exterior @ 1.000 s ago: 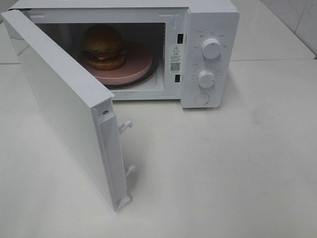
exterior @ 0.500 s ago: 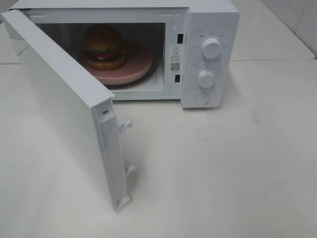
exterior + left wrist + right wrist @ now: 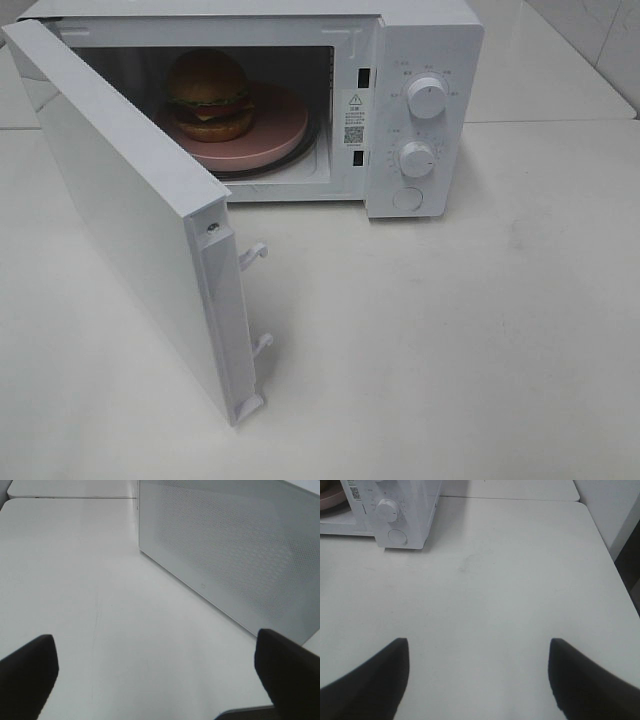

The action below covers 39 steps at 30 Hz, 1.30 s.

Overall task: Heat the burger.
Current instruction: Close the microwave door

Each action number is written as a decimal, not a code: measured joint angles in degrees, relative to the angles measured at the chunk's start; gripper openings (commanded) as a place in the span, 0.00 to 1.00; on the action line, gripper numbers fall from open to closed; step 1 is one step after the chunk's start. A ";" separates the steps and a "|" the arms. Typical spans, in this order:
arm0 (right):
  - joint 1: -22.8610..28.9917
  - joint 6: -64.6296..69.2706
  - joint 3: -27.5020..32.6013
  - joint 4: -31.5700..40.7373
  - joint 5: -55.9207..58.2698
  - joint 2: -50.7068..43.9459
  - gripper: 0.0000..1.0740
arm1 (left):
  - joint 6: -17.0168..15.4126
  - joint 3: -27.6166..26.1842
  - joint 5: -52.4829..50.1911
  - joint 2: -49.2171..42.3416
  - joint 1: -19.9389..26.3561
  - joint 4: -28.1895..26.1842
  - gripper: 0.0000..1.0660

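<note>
The burger (image 3: 209,96), golden-brown bun with lettuce and a dark patty, sits on a pink plate (image 3: 270,130) inside the white microwave (image 3: 420,40). The microwave door (image 3: 130,220) stands wide open toward the front left. No gripper shows in the exterior high view. In the left wrist view my left gripper (image 3: 157,672) is open and empty above bare table, beside the perforated door panel (image 3: 235,550). In the right wrist view my right gripper (image 3: 477,677) is open and empty over the table, well away from the microwave's knobs (image 3: 387,510).
The microwave front has an upper knob (image 3: 428,97), a lower knob (image 3: 416,159) and a round button (image 3: 407,198). Two latch hooks (image 3: 255,255) stick out of the door's edge. The white table (image 3: 450,330) ends at an edge at the right (image 3: 615,565).
</note>
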 measured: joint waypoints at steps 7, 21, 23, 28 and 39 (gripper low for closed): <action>0.00 0.00 0.00 0.00 0.00 0.00 0.70 | 0.00 0.00 0.00 0.00 0.00 0.00 0.94; 0.00 0.00 0.00 0.00 0.00 0.00 0.70 | 0.00 0.00 0.00 0.00 0.00 0.00 0.94; 0.00 0.00 0.00 0.00 0.00 0.00 0.70 | 0.00 0.00 0.00 0.00 0.00 0.00 0.94; 0.00 0.00 0.00 0.00 0.00 0.00 0.70 | 0.00 0.00 0.00 0.00 0.00 0.00 0.94; 0.00 0.00 0.00 0.00 0.00 0.00 0.70 | -0.92 0.00 0.00 1.66 0.00 0.57 0.88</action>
